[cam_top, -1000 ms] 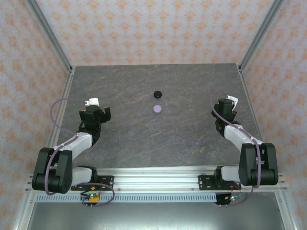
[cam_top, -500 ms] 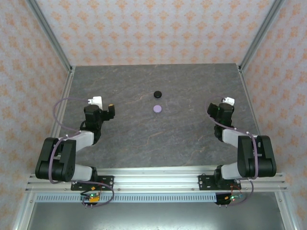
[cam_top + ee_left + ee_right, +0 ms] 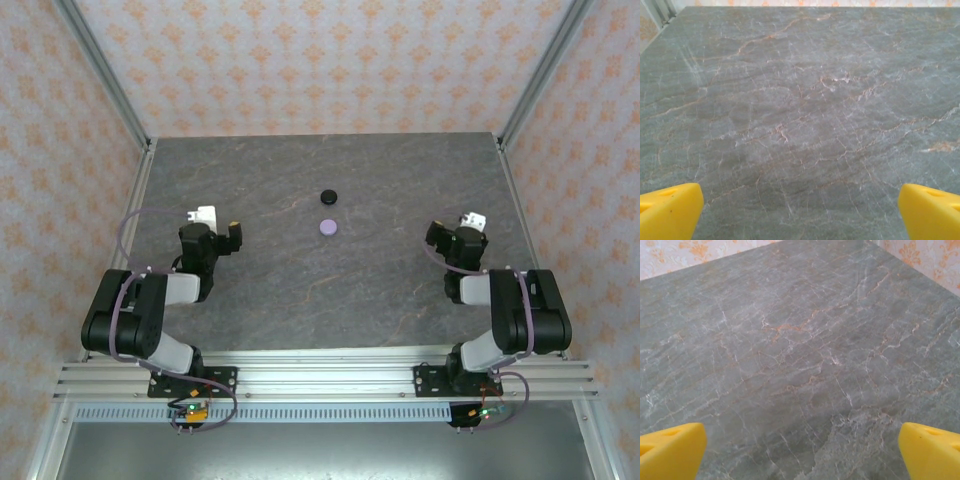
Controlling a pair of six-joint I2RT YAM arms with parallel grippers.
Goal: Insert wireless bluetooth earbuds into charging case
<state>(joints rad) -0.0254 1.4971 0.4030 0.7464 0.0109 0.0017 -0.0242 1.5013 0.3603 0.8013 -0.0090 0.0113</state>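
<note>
Two small round pucks lie mid-table, a black one (image 3: 328, 196) just behind a pale lilac one (image 3: 328, 227). I cannot tell whether either is the charging case. The earbuds are out of view. My left gripper (image 3: 210, 233) sits low at the left, well away from the pucks. It is open, its yellow fingertips (image 3: 670, 211) spread wide over bare stone with nothing between them. My right gripper (image 3: 456, 237) sits low at the right, also open, with yellow fingertips (image 3: 931, 450) wide apart over bare table.
The grey marbled table (image 3: 300, 290) is ringed by patterned walls and metal posts (image 3: 525, 95). Both arms are folded back close to their bases on the rail (image 3: 320, 375) at the near edge.
Both arms have folded back toward their bases. The right gripper has slid a little left and nearer, and its jaws have opened wider. The pucks have not moved.
</note>
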